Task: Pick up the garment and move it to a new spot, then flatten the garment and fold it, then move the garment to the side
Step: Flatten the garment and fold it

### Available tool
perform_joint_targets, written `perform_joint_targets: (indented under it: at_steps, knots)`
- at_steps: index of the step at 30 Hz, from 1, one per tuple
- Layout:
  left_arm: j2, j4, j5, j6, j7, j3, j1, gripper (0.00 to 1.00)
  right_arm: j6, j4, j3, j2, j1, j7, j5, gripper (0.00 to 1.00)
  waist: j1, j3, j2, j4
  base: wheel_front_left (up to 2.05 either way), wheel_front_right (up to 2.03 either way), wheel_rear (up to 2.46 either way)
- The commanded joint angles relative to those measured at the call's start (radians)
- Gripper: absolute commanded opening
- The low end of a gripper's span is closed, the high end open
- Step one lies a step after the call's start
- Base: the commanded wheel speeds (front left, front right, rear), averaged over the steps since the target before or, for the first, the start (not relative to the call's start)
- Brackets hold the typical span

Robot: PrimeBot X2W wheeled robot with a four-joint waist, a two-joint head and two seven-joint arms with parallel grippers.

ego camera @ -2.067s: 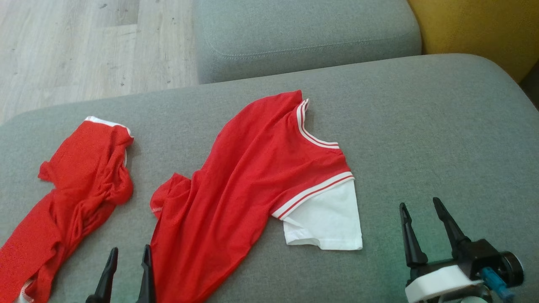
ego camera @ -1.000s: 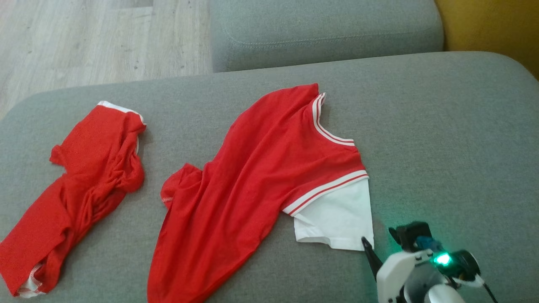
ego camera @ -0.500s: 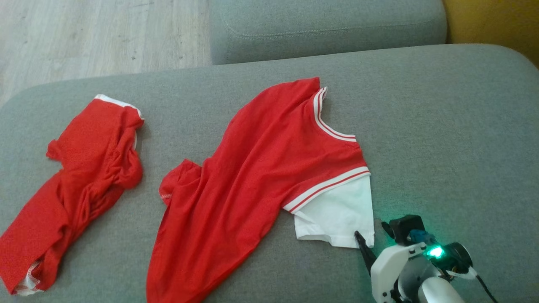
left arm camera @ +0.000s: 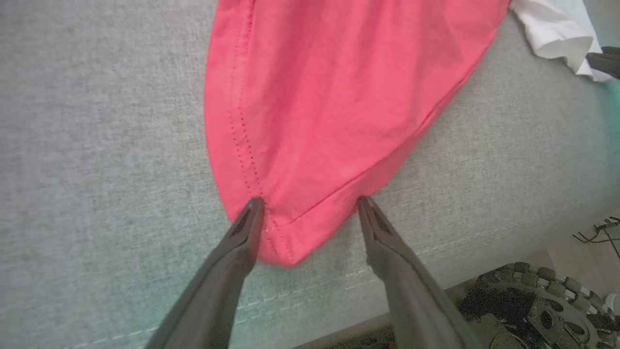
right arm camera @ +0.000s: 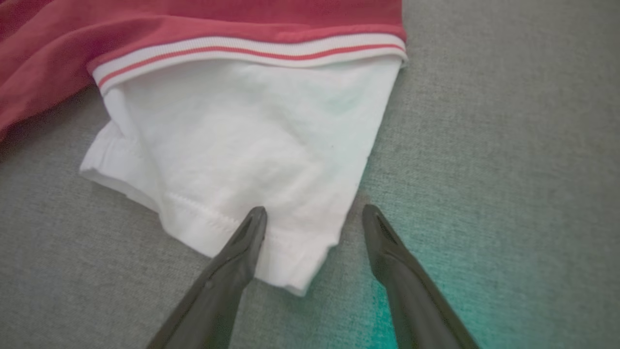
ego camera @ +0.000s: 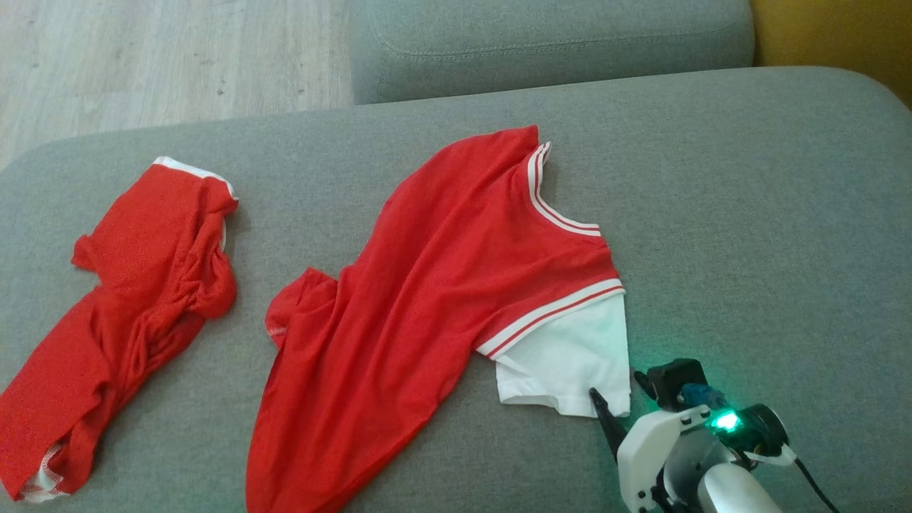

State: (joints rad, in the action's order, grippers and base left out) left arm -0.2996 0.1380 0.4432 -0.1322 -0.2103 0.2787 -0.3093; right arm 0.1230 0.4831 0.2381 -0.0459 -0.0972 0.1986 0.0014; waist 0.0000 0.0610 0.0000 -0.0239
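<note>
The garment [ego camera: 442,285], a red shirt with striped white trim and a white sleeve [ego camera: 570,363], lies spread on the grey sofa cushion [ego camera: 748,214]. At the sleeve's near corner sits my right gripper [ego camera: 616,392]. In the right wrist view this gripper [right arm camera: 315,209] is open, one finger over the white sleeve [right arm camera: 252,145] and the other over bare cushion. My left gripper [left arm camera: 310,199] is open too, its fingertips straddling the red hem corner [left arm camera: 329,121] near the cushion's front edge. Neither gripper holds anything.
A second crumpled red garment [ego camera: 135,285] lies at the cushion's left. Behind are another grey cushion [ego camera: 556,43], wooden floor [ego camera: 142,57] and a yellow surface [ego camera: 841,35]. The left wrist view has the cushion's front seam [left arm camera: 315,291] and dark gear [left arm camera: 533,300] below it.
The head camera has shifted. My right gripper has crept forward to the white sleeve's corner. The left gripper, seen low in the oldest frame, has dropped out of the head view. The garment lies unchanged.
</note>
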Motion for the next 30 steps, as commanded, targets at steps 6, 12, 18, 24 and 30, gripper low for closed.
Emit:
perform_joint_targets:
  at_steps: [6, 12, 18, 24, 30]
  knots:
    - [-0.007, 0.018, 0.004, 0.003, 0.021, -0.023, 0.061, 1.0, 0.008, -0.016, 0.038, -0.004, -0.036, 0.02, 0.009, 1.0, 0.0, 0.008, 0.0, 0.0, 0.0, 0.0, 0.0]
    - [-0.008, 0.05, 0.007, 0.004, 0.032, -0.02, 0.07, 1.0, 0.008, -0.008, 0.046, -0.004, -0.034, 0.038, 0.023, 1.0, 0.0, 0.017, 0.0, 0.001, 0.0, 0.0, 0.0]
    - [-0.007, 0.078, 0.013, 0.003, 0.042, -0.008, 0.083, 1.0, 0.008, 0.007, 0.059, -0.004, -0.033, 0.061, 0.039, 1.0, 0.0, 0.031, 0.0, 0.002, 0.0, 0.0, 0.0]
    - [-0.011, 0.103, 0.02, 0.003, 0.046, 0.007, 0.094, 0.57, 0.008, 0.011, 0.084, -0.004, -0.042, 0.053, 0.069, 0.57, 0.0, 0.042, 0.0, 0.002, 0.0, 0.0, 0.0]
    - [-0.018, 0.135, 0.031, 0.002, 0.058, 0.029, 0.106, 0.42, 0.008, 0.013, 0.091, -0.004, -0.053, 0.03, 0.109, 0.0, 0.0, 0.052, 0.0, 0.0, 0.0, 0.0, 0.0]
